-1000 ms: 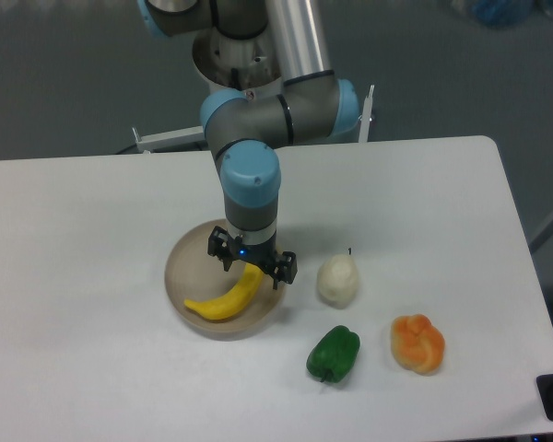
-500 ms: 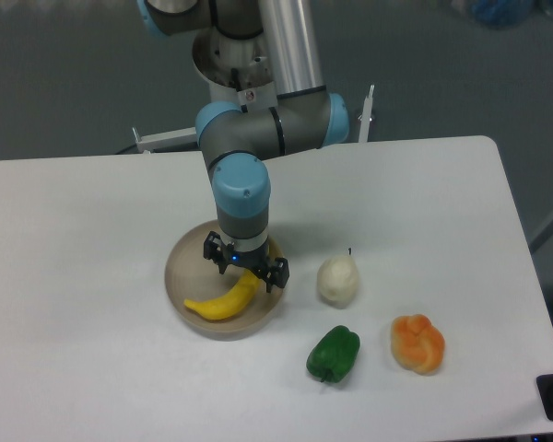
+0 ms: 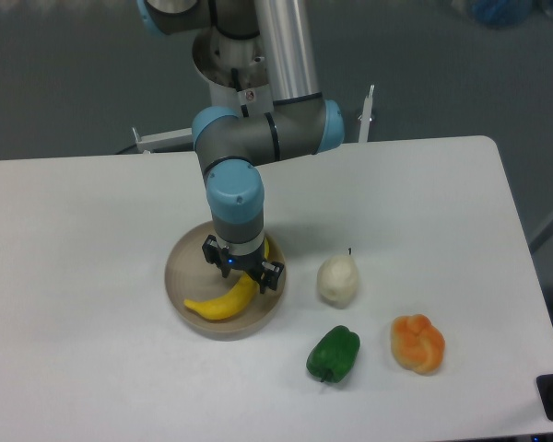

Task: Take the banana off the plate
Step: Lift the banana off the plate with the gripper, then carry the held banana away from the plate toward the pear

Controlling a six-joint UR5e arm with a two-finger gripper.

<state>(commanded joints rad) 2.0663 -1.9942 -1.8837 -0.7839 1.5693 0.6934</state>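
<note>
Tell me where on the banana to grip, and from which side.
Grip the banana near its middle, coming straight down with the fingers across its narrow width. It lies flat on the plate, and the low rim likely blocks a sideways approach. The gripper hangs just above it.

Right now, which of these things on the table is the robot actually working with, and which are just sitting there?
Part of the job:
banana
plate
gripper, low over the banana

Just lying about:
pale pear
green pepper
orange lumpy fruit

We see soft, even light from above, weak shadows on the white table (image 3: 92, 276), and slightly blurred picture.
</note>
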